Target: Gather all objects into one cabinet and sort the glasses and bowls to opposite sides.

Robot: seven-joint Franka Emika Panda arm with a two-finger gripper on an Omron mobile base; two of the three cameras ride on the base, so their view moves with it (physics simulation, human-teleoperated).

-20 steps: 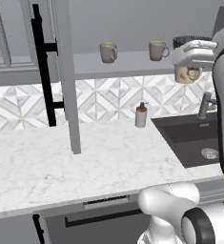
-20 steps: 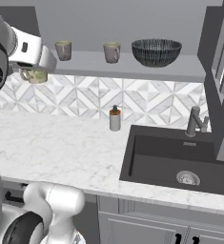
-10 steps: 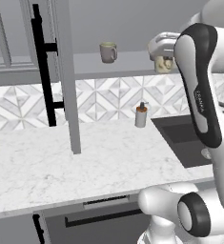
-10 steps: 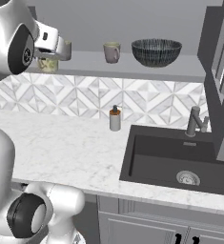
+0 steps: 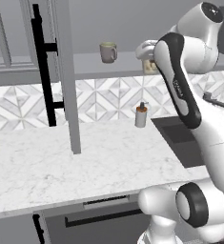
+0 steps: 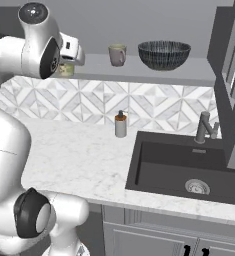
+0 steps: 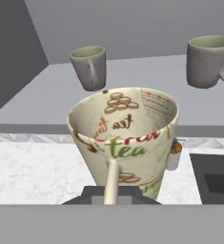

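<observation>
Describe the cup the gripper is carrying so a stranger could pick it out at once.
Look at the grey shelf of the wall cabinet above the marble counter and sink. At its front edge, the gripper is shut on a cream-yellow cup. Unlike the two plain taupe-grey mugs behind it, it bears brown bean patterns and the word "tea".

Cream cup point(image 7: 127, 138) (brown, green, red "tea" print); 2 taupe mugs point(image 7: 89, 66).

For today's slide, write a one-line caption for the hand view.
Gripper shut on a cream tea-print cup, facing two taupe-grey mugs on the grey cabinet shelf.
</observation>
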